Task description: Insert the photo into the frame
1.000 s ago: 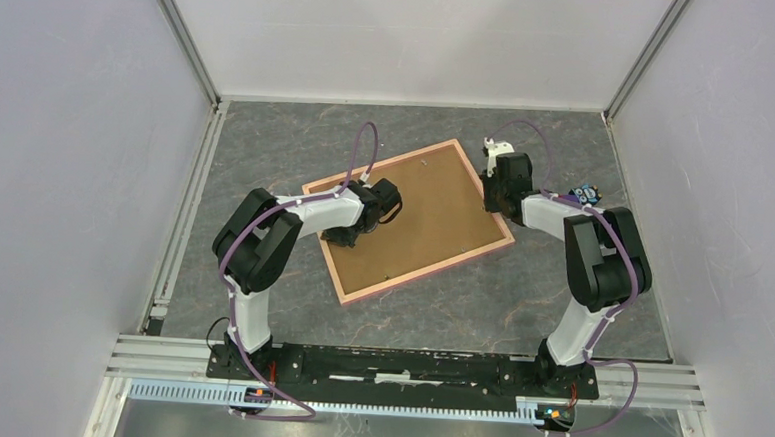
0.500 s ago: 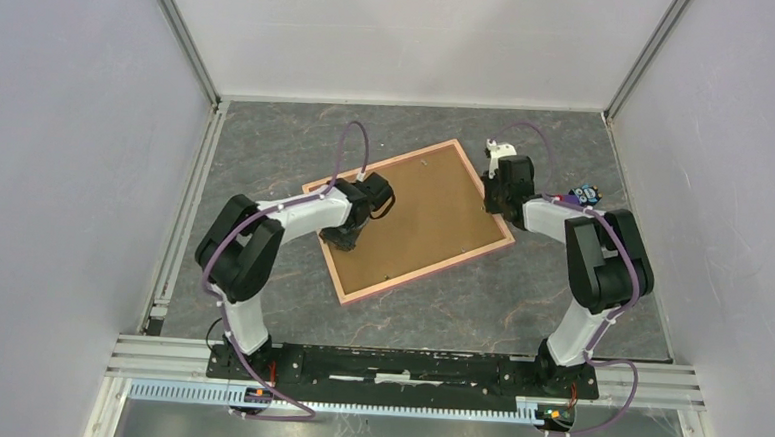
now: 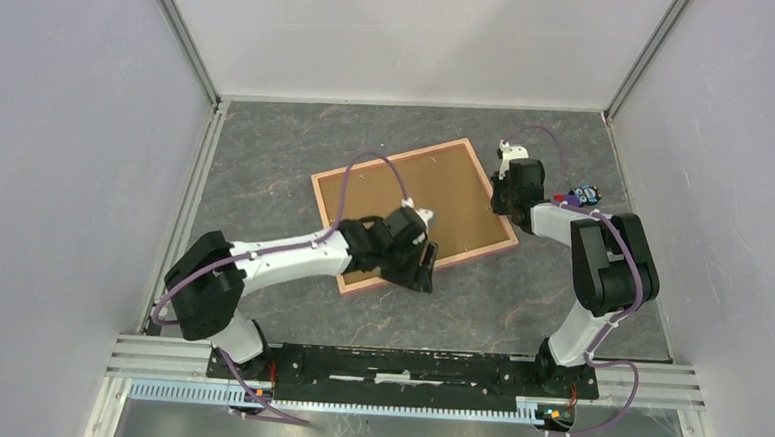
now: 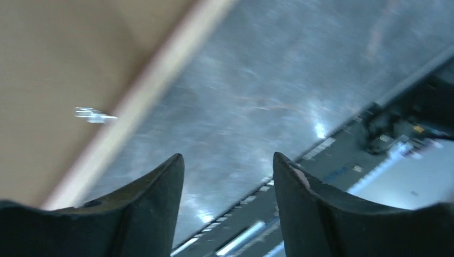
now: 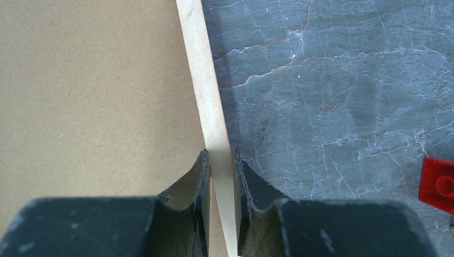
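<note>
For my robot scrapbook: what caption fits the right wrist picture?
Right tool pinching the pale edge of the frame, grey table beside it.

Top: looked down from high above and behind the arm bases point(image 3: 396, 369), far off, whole table point(image 3: 267, 152) in view.
Left wrist: close, blurred, slanting across the frame point(image 4: 53, 53) edge toward the bases.
Right wrist: very close, straight down.
Shared: frame, in all three.

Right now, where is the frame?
In the top view the frame lies back-up mid-table, right gripper clamping its right edge, open left gripper by its near edge.
</note>
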{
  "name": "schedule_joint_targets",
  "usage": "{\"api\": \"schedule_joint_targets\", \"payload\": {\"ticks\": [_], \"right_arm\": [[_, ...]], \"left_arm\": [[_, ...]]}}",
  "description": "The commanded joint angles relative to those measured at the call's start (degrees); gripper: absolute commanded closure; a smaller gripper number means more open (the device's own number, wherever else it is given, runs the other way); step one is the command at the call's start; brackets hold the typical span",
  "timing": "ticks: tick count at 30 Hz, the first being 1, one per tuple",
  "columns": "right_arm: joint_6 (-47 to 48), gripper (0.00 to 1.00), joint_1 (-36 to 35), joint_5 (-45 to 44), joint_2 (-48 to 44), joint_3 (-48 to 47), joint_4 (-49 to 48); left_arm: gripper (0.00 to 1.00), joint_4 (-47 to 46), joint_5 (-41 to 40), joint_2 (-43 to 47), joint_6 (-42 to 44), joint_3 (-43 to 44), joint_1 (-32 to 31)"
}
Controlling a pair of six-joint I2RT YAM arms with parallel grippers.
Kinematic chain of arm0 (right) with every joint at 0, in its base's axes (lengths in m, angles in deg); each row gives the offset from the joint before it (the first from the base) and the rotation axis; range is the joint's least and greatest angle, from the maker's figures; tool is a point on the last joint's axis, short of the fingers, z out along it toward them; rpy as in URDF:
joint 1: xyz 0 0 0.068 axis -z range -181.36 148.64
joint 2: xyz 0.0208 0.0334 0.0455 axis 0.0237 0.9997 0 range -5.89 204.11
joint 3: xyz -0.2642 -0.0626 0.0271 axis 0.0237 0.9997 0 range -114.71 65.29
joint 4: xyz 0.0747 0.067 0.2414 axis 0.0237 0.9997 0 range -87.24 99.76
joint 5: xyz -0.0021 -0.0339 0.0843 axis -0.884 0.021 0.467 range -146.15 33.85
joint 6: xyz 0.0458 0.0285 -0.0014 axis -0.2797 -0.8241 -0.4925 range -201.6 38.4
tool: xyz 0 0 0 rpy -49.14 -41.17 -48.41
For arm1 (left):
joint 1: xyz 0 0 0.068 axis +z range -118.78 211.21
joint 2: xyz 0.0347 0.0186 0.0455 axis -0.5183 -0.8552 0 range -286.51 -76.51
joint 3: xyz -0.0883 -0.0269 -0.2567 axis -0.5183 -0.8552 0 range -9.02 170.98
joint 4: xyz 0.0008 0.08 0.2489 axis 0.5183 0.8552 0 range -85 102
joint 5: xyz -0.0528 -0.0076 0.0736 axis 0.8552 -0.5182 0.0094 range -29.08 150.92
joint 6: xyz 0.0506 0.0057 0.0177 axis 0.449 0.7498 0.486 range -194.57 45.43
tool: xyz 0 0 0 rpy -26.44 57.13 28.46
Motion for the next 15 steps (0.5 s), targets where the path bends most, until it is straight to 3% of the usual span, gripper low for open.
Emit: {"api": "schedule_joint_targets", "payload": {"ticks": [1,8,11,15], "right_arm": [[-2.3,1.0,0.7,-1.6,-0.3,1.3,1.1],[-2.8,1.0,0.7,-1.1,-1.3,2.8,0.3],[-2.8,1.0,0.7,-1.1,-2.3,3.4,0.0],[-3.0,1.0,0.7,0.0,-4.0,5.7,-1.5]], "left_arm": [[0.3,-16.9,5.1,-0.9,-15.5,-4.1,-6.2],[0.27,-23.1,1.4,-10.1,-22.9,-3.4,-6.0],[0.28,-23.3,-2.0,-10.2,-33.6,-6.5,-2.8],[0.27,-34.0,-2.4,-8.3,-51.2,-16.6,-0.1]]}}
